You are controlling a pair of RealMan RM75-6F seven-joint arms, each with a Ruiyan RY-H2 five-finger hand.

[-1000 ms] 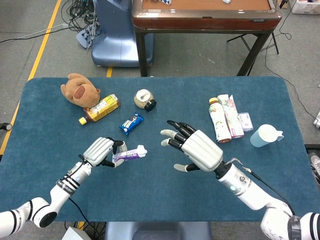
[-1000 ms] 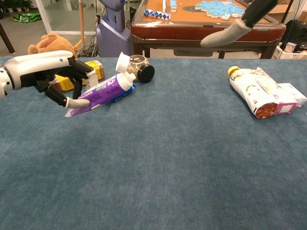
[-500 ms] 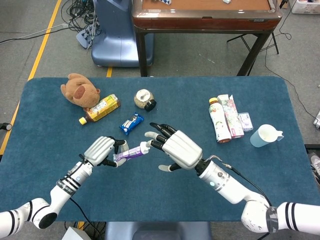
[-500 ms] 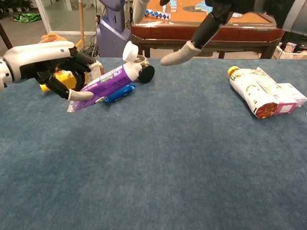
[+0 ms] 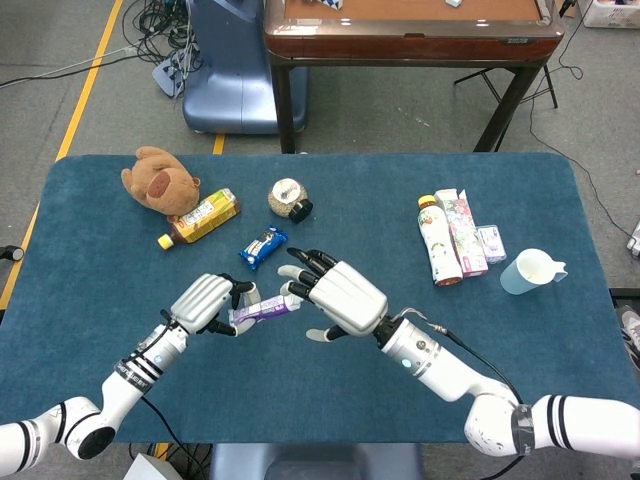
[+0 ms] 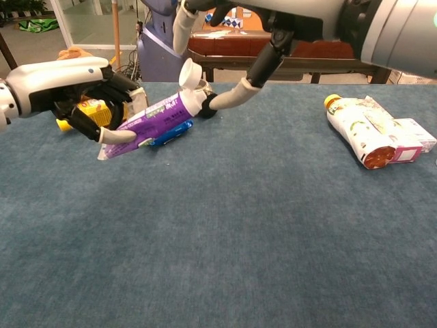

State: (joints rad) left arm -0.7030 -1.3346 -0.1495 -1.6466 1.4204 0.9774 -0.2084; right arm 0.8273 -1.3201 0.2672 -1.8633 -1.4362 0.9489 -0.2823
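Note:
My left hand (image 5: 205, 302) (image 6: 74, 83) grips the flat end of a purple tube (image 5: 256, 310) (image 6: 151, 117), held well above the blue table (image 5: 90, 260) with its white cap (image 6: 190, 73) tilted up to the right. My right hand (image 5: 340, 295) (image 6: 273, 24) has its fingers spread around the cap. The thumb lies by the tube's neck and another finger arches over the cap. I see no firm grip on the cap.
A teddy bear (image 5: 155, 180), yellow bottle (image 5: 200, 218), blue packet (image 5: 263, 246) and round jar (image 5: 287, 198) lie behind the hands. On the right are a white bottle (image 5: 437, 240), pink carton (image 5: 461, 232), small box (image 5: 491, 243) and pale blue cup (image 5: 528, 270). A wooden table (image 5: 410, 35) stands beyond.
My right hand has travelled left to the tube's cap and its fingers now surround it. My left hand has raised and tilted the tube slightly.

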